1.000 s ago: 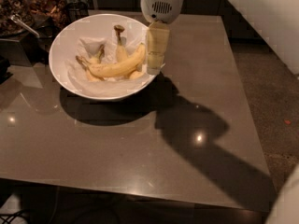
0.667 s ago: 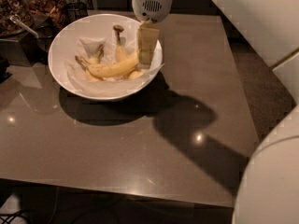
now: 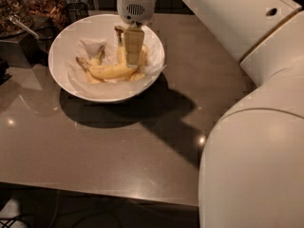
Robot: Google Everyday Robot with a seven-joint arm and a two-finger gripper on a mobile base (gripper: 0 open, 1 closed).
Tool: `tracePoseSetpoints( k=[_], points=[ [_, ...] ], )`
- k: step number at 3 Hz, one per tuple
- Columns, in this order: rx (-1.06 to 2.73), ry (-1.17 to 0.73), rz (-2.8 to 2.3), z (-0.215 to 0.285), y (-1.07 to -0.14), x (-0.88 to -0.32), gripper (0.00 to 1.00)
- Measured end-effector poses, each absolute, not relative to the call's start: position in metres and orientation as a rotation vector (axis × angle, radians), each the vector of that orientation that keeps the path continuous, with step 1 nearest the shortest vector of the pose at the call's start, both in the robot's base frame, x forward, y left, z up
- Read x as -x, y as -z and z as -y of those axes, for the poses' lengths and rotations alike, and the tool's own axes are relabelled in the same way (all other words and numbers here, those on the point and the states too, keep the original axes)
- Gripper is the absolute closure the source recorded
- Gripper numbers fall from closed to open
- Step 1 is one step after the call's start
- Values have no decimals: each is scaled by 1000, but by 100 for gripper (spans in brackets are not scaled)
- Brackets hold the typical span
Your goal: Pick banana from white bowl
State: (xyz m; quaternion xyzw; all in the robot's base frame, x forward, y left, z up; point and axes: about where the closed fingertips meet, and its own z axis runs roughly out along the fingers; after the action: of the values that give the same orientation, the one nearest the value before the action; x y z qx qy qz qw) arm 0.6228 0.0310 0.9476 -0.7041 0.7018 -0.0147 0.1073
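Your gripper (image 3: 134,61) hangs straight down into the white bowl (image 3: 66,42), which sits near the far left corner of the table (image 3: 142,165). Its tip is low over the right half of the bowl, at or just beside the right end of the banana (image 3: 111,71). The banana lies crosswise in the bowl's middle with what look like shorter bananas (image 3: 99,57) behind it, and you cannot tell whether the gripper is spread or pinching anything.

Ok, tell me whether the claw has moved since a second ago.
Yes. The claw has moved left, from over the right rim of the white bowl to well inside it, just above the banana.
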Motion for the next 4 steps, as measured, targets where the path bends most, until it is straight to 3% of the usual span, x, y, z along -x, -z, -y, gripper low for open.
tracePoseSetpoints(
  k=[4],
  points=[
    [2167, -103, -2105, -65, -878, -629, 35]
  ],
)
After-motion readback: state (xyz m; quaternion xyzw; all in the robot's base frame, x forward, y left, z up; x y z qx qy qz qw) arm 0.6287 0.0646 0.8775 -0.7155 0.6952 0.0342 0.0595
